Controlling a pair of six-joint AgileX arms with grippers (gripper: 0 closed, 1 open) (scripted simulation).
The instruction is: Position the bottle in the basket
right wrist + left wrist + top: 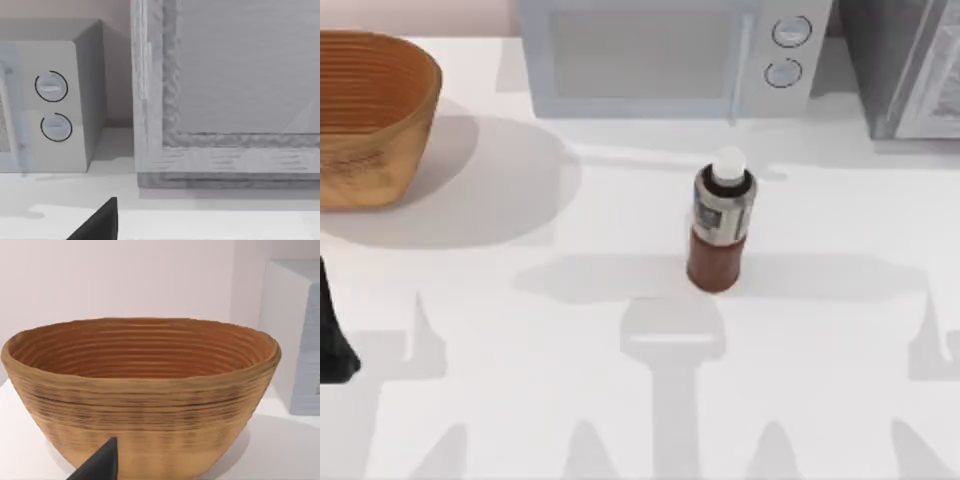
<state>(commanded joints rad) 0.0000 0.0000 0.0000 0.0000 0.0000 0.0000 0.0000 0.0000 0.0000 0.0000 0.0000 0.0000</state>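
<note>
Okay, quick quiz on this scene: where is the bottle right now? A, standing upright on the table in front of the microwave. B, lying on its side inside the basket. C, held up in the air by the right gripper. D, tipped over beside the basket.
A: the bottle stands upright on the table, white cap up, just in front of the microwave and well apart from the basket at the table's far left.

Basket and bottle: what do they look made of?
The basket looks like woven wicker, matte orange-tan, with ribbed coils ringing its wall. The bottle looks like clear plastic or glass over reddish-brown contents, with a white cap and a silvery-grey label band.
</note>
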